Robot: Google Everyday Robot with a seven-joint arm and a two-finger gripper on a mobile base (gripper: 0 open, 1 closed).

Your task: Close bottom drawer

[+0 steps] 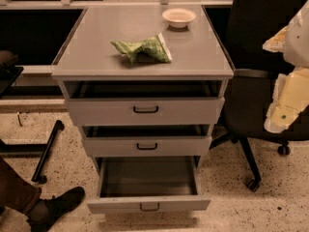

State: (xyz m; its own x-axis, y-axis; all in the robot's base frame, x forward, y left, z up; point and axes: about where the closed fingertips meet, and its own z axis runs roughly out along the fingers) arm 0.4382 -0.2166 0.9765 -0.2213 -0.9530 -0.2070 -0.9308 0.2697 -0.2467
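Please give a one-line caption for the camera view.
Bottom drawer wide open; gripper at the right, apart from the cabinet; green bag and bowl on top.

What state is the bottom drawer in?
Open: bottom drawer pulled far out, its inside showing and empty. Gripper at right edge, away from it.
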